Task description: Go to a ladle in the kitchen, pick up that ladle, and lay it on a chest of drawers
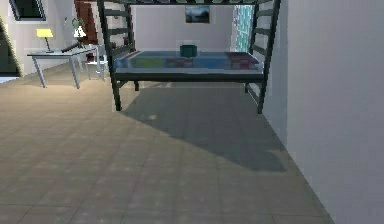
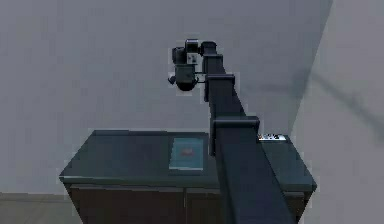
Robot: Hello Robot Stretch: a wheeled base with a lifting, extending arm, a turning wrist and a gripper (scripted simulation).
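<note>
Grey wall backs the gripper (image 2: 184,66), near a dark chest of drawers (image 2: 120,158); its grip can't be told. A pale blob (image 2: 183,80) at it may be the ladle: likely light, stiff, slick, best taken mid-handle.

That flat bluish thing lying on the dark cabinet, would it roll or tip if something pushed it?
The flat bluish thing lies low on the dark cabinet, so it would probably slide, not roll or tip. It looks thin with straight edges, so likely stiff and fairly light.

A desk (image 1: 62,55) sits left of the bed (image 1: 190,66) — a slab (image 2: 187,154) on the chest of drawers (image 2: 120,155).
</note>
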